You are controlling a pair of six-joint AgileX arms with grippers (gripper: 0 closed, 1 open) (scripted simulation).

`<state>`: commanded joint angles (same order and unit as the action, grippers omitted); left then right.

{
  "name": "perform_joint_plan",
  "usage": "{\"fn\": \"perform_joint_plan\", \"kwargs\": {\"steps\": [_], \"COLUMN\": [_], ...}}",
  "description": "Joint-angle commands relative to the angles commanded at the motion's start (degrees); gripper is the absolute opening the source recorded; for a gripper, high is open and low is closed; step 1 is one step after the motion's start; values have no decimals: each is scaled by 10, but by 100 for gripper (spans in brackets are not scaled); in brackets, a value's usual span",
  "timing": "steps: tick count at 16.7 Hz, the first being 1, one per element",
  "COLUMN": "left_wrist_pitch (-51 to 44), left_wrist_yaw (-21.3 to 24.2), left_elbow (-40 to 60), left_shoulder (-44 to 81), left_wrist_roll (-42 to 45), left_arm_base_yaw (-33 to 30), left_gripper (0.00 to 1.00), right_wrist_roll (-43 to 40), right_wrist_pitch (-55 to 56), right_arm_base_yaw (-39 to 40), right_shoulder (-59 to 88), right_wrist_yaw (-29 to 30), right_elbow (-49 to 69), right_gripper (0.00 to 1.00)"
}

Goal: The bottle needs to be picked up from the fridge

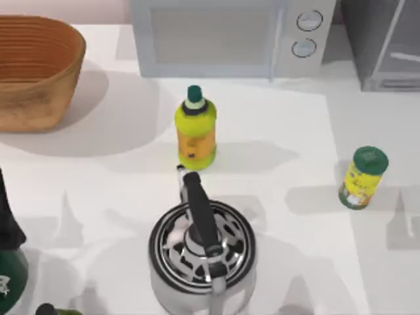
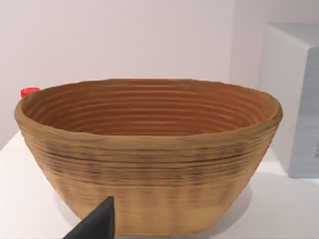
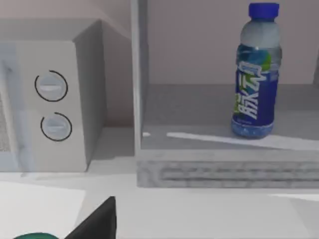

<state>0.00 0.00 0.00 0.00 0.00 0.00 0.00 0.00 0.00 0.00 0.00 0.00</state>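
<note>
Bottle (image 3: 256, 74) upright inside fridge (image 3: 219, 164)

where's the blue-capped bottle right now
In the right wrist view the bottle stands upright on the floor of the fridge, beside the microwave; in the top view the fridge is at the table's far right.

kettle (image 1: 200, 252) at front; yellow-green bottle (image 1: 195, 129) behind it; basket (image 1: 36, 69) far left

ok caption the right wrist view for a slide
Blue-capped bottle standing upright inside the fridge, beside the microwave.
</note>
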Motion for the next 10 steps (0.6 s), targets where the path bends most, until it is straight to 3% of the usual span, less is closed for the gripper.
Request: {"fn": "perform_joint_plan", "kwargs": {"steps": [5,10], "left_wrist_pitch": [0,0], "left_wrist_yaw": [0,0], "left_elbow": [0,0], "left_shoulder": [0,0], "left_wrist_roll": [0,0], "left_arm_base_yaw": [0,0], "left_gripper": [100,100], "right_wrist_roll": [-1,-1], "right_wrist_pitch": [36,214], "right_arm_base_yaw": [-13,-71], "right_shoulder": [36,216], "right_wrist_yaw": [-15,-74], "right_elbow": [6,30], "right_gripper": [100,100]}}
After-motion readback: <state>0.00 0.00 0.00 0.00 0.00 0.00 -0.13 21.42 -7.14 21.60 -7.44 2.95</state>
